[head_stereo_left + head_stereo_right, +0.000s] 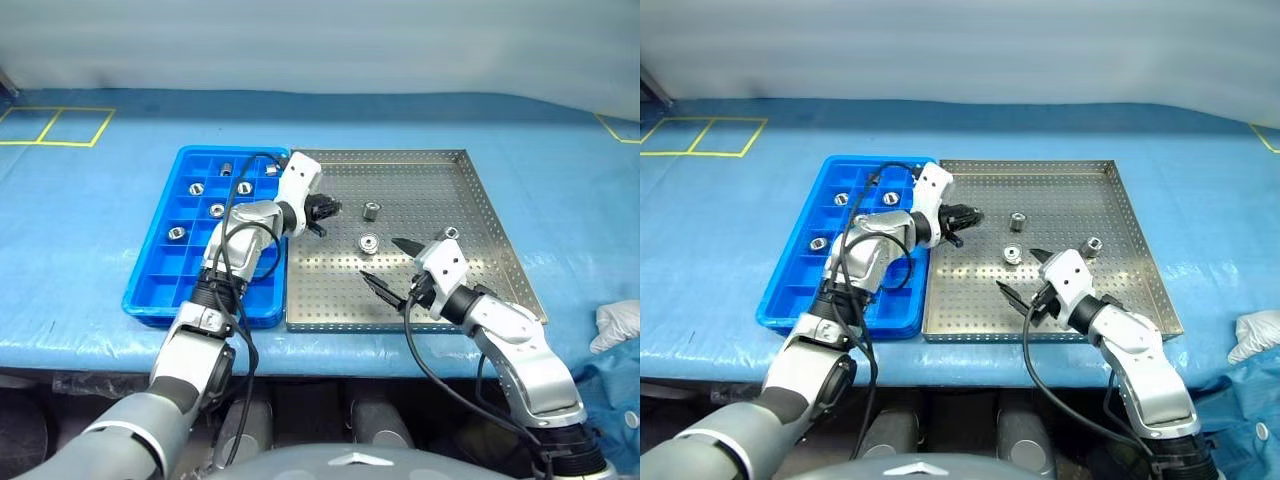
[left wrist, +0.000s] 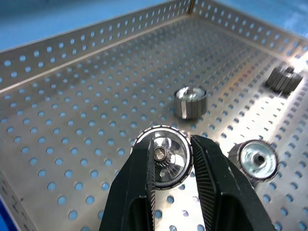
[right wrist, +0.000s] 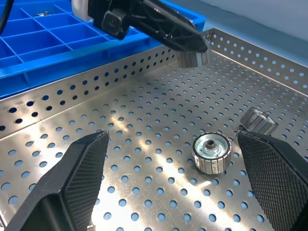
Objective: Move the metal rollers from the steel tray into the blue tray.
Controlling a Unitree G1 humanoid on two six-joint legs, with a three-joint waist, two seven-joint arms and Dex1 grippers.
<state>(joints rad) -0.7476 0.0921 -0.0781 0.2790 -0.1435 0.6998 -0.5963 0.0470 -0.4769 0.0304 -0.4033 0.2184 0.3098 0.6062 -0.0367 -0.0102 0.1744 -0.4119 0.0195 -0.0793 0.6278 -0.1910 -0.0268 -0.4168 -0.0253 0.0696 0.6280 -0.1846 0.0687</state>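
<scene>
The steel tray [image 1: 480,215] lies right of the blue tray [image 1: 150,290], the two side by side. My left gripper [image 1: 328,211] hovers over the steel tray's left part, shut on a metal roller [image 2: 163,159], which hangs clear of the floor [image 3: 192,58]. Three more rollers lie loose in the steel tray [image 1: 371,211] [image 1: 369,242] [image 1: 451,233]. My right gripper [image 1: 385,262] stands open just above the tray's near middle, its fingers [image 3: 82,168] either side of, and short of, a roller [image 3: 211,153]. Several rollers sit in the blue tray's compartments [image 1: 217,210].
The trays rest on a blue-covered table [image 1: 80,220] with yellow tape marks [image 1: 60,125] at the far left. A white cloth [image 1: 618,325] lies at the right edge. Black cables [image 1: 235,230] from my left arm loop over the blue tray.
</scene>
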